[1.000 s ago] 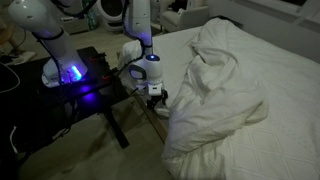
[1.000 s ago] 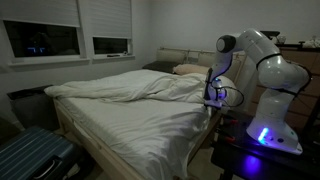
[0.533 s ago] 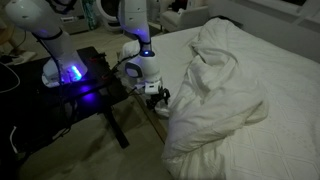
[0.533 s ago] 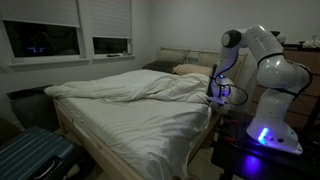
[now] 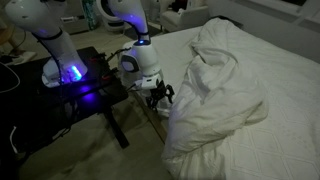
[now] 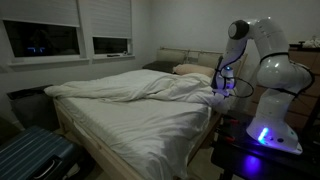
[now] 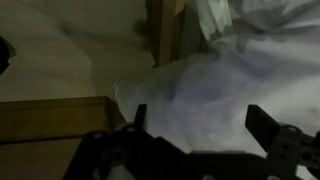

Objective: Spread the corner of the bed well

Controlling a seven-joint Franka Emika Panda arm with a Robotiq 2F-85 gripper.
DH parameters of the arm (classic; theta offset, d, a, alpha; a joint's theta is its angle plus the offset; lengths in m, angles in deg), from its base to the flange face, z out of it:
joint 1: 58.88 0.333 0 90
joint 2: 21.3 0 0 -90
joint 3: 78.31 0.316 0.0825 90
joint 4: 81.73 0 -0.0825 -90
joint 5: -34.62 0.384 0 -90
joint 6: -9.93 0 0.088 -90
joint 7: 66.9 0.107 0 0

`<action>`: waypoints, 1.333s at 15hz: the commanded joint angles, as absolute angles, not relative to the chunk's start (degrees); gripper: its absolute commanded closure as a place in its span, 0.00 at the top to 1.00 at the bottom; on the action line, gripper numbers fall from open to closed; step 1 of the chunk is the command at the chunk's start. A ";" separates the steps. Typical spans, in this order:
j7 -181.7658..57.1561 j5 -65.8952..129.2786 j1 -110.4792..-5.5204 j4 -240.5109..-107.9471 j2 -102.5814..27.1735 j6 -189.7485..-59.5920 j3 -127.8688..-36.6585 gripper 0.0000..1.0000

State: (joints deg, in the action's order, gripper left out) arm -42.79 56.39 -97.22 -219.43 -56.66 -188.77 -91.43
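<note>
Pincer (image 5: 160, 96) | jaws wide apart | holding nothing | just beside corner (image 5: 192, 115)

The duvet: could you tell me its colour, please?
The duvet is white, clearest in an exterior view.

Smooth white arm (image 5: 140, 58) of rounded segments, black gripper (image 5: 160, 95) at the end nearest the bed (image 5: 285, 85), thin dark cable (image 5: 122, 62) by the wrist, blue-lit base (image 5: 70, 73) farther from the bed
</note>
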 commanded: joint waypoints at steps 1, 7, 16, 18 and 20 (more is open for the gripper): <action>-45.24 56.94 -95.26 -221.84 -51.58 -188.59 -95.65 1.00; -44.14 57.35 -96.09 -220.88 -49.87 -187.41 -98.12 1.00; -33.13 69.02 -96.98 -211.85 -48.04 -167.68 -99.22 1.00; -30.84 71.71 -98.23 -208.68 -48.76 -163.81 -98.16 1.00; -28.63 74.56 -100.77 -205.65 -49.70 -161.85 -95.28 1.00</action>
State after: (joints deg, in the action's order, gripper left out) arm -31.44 70.40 -97.54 -209.61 -49.39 -165.80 -98.66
